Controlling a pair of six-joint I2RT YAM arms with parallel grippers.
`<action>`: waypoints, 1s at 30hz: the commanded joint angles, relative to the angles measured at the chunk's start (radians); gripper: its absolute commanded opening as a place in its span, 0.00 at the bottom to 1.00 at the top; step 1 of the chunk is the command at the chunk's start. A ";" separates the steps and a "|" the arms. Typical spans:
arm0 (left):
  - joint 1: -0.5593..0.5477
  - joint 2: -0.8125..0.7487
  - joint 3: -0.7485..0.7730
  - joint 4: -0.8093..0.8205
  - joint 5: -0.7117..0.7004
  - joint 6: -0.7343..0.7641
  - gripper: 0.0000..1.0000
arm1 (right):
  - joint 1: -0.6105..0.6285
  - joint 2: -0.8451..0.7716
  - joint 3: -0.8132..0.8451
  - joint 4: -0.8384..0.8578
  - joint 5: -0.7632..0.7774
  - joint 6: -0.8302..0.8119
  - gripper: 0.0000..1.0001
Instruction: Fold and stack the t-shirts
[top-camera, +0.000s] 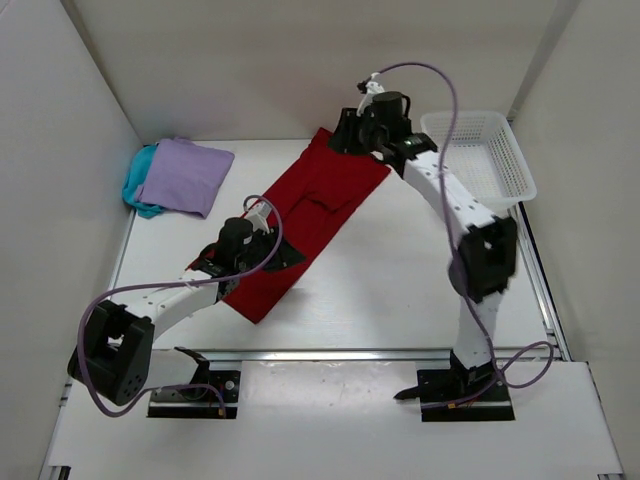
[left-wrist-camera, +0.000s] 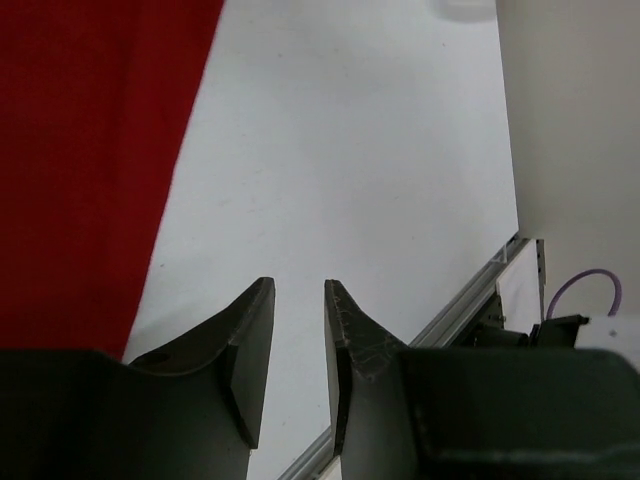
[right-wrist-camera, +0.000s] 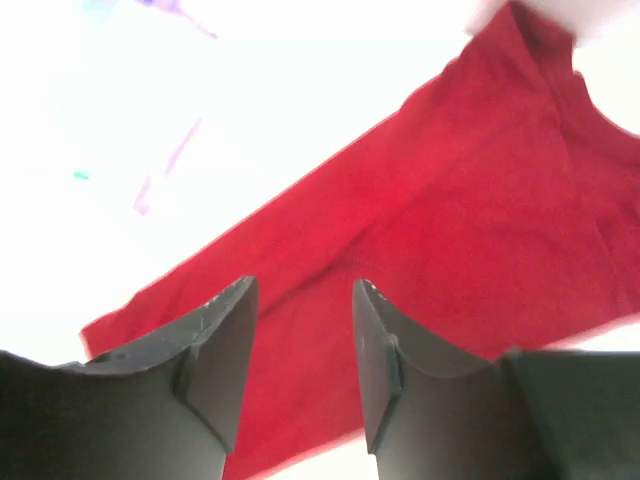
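left pincer (left-wrist-camera: 298, 350): jaws parted by a narrow gap with nothing between them. bare counter (left-wrist-camera: 350, 150) shows through the gap. the straight edge of the red cloth runs just to the left in its wrist view.
right pincer (right-wrist-camera: 300, 340): jaws stand well apart and empty. it hangs above the red cloth with no fold caught between the jaws.
red t-shirt (top-camera: 310, 215): lies flat in the middle of the counter. its long axis runs diagonally from near left to far right. the far-right end sits under the right pincer and the near-left end is by the left pincer. it reads as a long band with a flap lying over its middle.
collar end: cannot tell which end it is.
lavender t-shirt (top-camera: 185, 175): folded into a rough rectangle at the far left of the counter. it rests on top of the teal one, well apart from the red.
teal t-shirt (top-camera: 138, 190): lies under the lavender one, with only its left edge peeking out.
basket (top-camera: 480, 150): white mesh, at the far right by the wall, apart from all three shirts.
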 joint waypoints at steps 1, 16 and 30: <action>0.052 -0.044 -0.026 0.003 -0.002 0.002 0.38 | 0.055 -0.275 -0.354 0.167 0.037 -0.014 0.39; 0.116 -0.087 -0.076 0.006 -0.016 -0.009 0.39 | 0.305 -0.366 -1.223 0.821 -0.006 0.370 0.51; 0.124 -0.079 -0.084 0.000 -0.037 -0.007 0.39 | 0.318 -0.180 -1.101 0.762 -0.049 0.396 0.00</action>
